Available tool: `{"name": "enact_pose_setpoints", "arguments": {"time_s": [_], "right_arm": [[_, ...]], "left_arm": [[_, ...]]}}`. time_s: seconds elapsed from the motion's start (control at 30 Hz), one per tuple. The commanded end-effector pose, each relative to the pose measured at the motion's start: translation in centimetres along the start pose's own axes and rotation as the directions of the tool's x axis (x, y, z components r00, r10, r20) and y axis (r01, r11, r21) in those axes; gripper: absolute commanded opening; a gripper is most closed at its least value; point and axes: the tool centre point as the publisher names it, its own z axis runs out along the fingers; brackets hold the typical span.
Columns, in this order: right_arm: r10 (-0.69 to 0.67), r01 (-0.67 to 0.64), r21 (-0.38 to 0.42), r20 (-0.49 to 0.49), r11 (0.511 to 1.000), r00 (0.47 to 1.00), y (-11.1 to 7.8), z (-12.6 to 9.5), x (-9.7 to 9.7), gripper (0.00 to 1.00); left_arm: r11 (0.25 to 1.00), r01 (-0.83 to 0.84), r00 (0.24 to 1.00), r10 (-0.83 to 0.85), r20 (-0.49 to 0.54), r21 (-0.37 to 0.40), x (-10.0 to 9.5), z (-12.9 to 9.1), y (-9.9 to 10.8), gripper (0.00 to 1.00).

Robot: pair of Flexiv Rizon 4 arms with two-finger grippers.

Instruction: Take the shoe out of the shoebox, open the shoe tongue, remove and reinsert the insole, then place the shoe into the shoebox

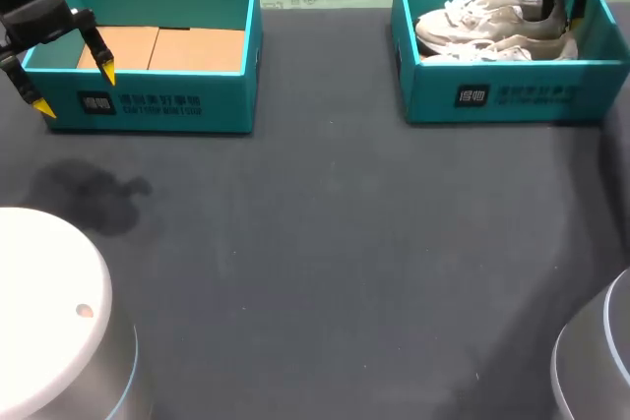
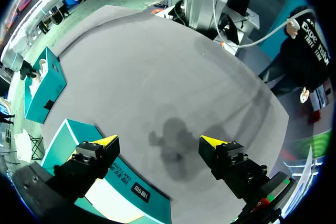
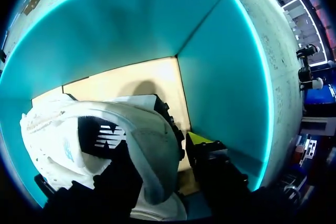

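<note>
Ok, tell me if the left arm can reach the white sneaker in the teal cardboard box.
Probably not: the left gripper hovers open by the other teal cardboard box, across the table from the white sneaker, whose heel the right gripper grips.

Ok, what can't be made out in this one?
- Right pincer grip on the shoe: its heel covers it in the right wrist view; too small in head view.
- Insole's front part: hidden inside the shoe, every view.
- Left shoebox: cut off by left wrist view's edge.
</note>
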Motion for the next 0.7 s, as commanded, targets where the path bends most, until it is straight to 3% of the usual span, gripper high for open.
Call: {"name": "enact_pose_setpoints", "arguments": {"time_s": [0.03, 0.17, 0.2, 0.37, 0.7], "right_arm": [[0.003, -0.003, 0.005, 0.004, 1.0, 1.0, 0.2, -0.6, 0.1, 0.44], [0.012, -0.012, -0.005, 0.002, 1.0, 1.0, -0.1, -1.9, -0.1, 0.51], [0.014, -0.014, -0.007, -0.001, 1.0, 1.0, -0.2, -2.2, -0.1, 0.62], [0.023, -0.023, -0.012, -0.014, 1.0, 1.0, -0.8, -4.4, -0.2, 0.97], [0.034, -0.034, -0.012, -0.055, 0.999, 0.998, -3.3, -9.3, 0.1, 1.0]], "left_arm": [[1.0, 0.0, 1.0, 0.0, -0.002, -0.001, 0.0, 0.0, 0.0, 1.0], [1.0, 0.0, 1.0, 0.0, -0.002, -0.001, 0.0, 0.0, 0.0, 1.0], [1.0, 0.0, 1.0, 0.0, -0.002, -0.001, 0.0, 0.0, 0.0, 1.0], [1.0, 0.0, 1.0, 0.0, -0.002, -0.001, 0.0, 0.0, 0.0, 1.0], [1.0, 0.0, 1.0, 0.0, -0.002, -0.001, 0.0, 0.0, 0.0, 1.0]]}}
